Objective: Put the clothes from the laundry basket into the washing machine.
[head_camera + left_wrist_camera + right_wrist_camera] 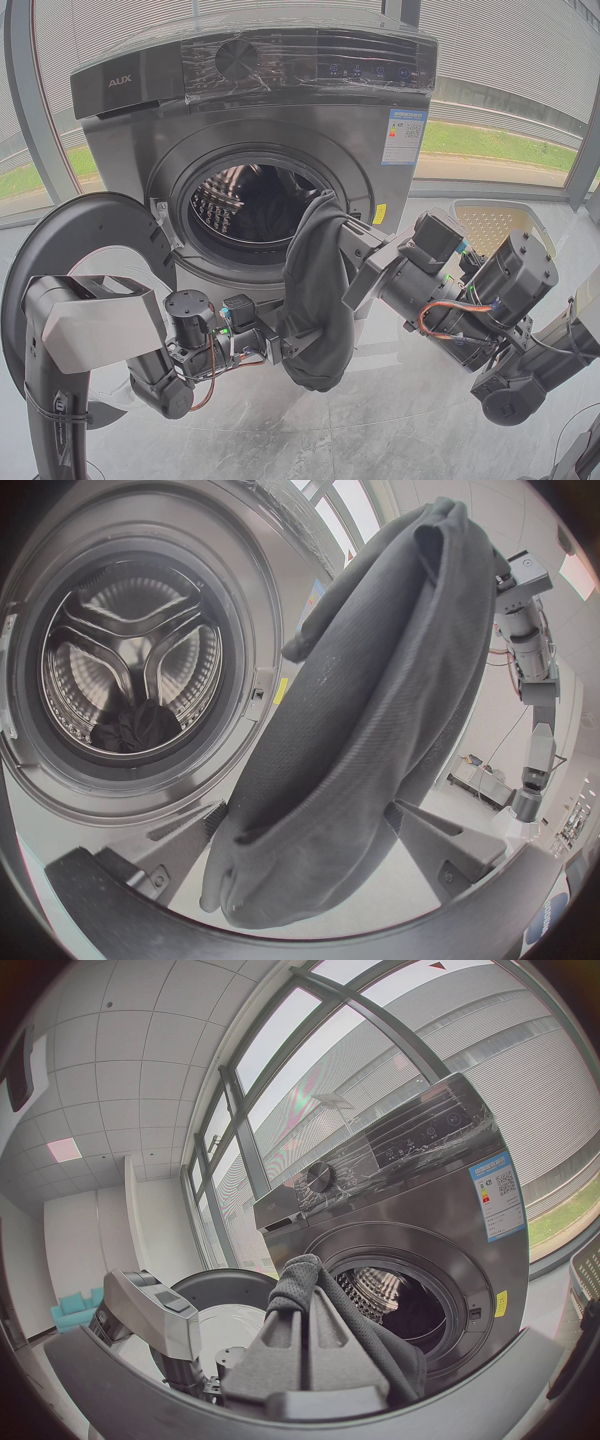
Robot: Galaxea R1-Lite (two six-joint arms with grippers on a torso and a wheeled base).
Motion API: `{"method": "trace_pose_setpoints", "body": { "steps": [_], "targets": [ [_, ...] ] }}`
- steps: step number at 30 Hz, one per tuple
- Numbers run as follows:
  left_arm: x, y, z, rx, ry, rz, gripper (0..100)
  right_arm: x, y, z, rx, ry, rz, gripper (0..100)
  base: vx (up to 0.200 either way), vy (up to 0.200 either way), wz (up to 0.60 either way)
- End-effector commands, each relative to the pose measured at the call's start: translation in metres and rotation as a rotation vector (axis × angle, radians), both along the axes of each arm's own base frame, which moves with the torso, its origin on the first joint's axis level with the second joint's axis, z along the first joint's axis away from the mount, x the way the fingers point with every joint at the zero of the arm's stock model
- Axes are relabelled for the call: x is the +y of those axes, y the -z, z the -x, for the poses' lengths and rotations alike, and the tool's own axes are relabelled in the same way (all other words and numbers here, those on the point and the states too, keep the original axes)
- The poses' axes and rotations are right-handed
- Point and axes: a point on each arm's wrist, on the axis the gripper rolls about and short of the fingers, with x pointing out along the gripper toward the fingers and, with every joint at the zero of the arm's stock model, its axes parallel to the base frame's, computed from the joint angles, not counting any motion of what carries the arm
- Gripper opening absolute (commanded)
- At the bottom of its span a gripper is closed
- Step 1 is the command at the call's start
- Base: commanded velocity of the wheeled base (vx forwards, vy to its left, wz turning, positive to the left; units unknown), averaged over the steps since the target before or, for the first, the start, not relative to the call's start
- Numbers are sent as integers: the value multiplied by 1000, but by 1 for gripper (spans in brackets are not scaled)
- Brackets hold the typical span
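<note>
Nearest we see the left gripper [306, 817] open, one finger on each side of the hanging dark garment [315, 294]. The right gripper [347, 230] pinches its top, before the open washing machine [262, 125]. In the drum [131, 649] lie dark clothes [134, 727].

Print logged on the grey steel front-loading washing machine [125, 156]. A white block-letter logo [120, 81] sits at the left end of its glossy black control panel [156, 72] — we do not transcribe it. A row of pale blue lit touch icons [369, 70] runs along the panel's right part under wrinkled clear film; we read no digits there. A white rectangular sticker with a blue header [404, 136] sits on the front, up and to the right of the door opening. It carries coloured grade bars, a square code pattern and fine print too small for us to read. The small yellow sticker [379, 214] just right of the door rim has illegible markings. The round blue badge [545, 917] near the left wrist camera has white lettering — blurred.
</note>
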Motion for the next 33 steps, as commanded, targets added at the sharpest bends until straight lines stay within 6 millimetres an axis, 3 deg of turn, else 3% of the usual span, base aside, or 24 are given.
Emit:
{"method": "trace_pose_setpoints", "body": {
  "steps": [1,9,10,18,21,27,33],
  "targets": [
    [-10,28,-19,11,-13,-6,100,2,2,4,6,-12,7,0,0,0,0],
    [-17,45,-38,-15,-95,-4,100,-2,3,3,10,-2,12,0,0,0,0],
    [-17,45,-38,-15,-97,-4,0,-3,3,1,11,4,13,0,0,0,0],
    [-16,32,-27,-20,-86,-5,0,-12,5,-14,11,55,15,0,0,0,0],
    [-7,8,1,7,-55,-12,0,-19,8,-33,10,107,14,0,0,0,0],
    [11,-23,30,-3,-3,-10,0,-23,12,-53,8,148,14,0,0,0,0],
    [36,-62,91,-3,179,9,0,-21,27,-72,29,180,27,0,0,0,0]
  ]
}}
